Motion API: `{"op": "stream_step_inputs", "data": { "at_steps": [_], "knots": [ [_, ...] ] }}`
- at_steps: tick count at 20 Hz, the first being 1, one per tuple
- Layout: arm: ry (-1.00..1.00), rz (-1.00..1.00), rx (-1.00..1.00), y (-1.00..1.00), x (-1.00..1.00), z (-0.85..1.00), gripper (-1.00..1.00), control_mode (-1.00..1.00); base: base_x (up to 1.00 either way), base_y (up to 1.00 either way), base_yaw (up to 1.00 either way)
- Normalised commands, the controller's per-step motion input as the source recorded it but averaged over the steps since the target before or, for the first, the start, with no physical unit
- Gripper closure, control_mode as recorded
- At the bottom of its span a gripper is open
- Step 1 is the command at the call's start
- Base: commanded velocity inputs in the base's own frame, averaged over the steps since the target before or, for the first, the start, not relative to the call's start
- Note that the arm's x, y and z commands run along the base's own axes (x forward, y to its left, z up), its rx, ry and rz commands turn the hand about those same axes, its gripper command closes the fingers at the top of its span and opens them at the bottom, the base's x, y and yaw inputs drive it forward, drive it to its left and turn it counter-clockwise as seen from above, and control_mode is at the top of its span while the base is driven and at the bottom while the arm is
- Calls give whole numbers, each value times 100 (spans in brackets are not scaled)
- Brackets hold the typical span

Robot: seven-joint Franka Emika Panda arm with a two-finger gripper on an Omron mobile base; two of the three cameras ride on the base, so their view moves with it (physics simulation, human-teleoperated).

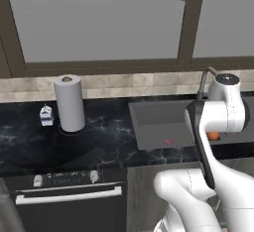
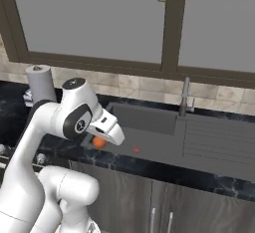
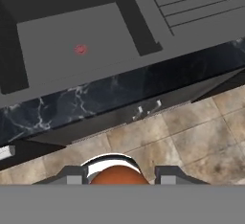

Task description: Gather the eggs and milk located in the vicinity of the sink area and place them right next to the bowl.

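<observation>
One egg (image 3: 118, 175) sits clamped in the pincer (image 3: 118, 176), raised above the sink's (image 3: 72, 41) front rim.

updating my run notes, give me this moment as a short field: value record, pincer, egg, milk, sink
pincer: shut on the egg, over the counter's front edge by the sink
egg: orange-brown, between the finger tips, off the counter
milk: upright on the dark counter, left of the paper-towel roll
sink: grey basin with a small red mark at its bottom, faucet behind
</observation>
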Motion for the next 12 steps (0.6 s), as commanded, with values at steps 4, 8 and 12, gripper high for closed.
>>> {"op": "stream_step_inputs", "data": {
  "at_steps": [4, 8, 12],
  "knots": [
    [0, 0, 0, 0, 0, 0, 100, 100, 0, -67, 0],
    [0, 0, 0, 0, 0, 0, 100, 100, 0, -71, 0],
    [0, 0, 0, 0, 0, 0, 100, 100, 0, -70, 0]
  ]
}}
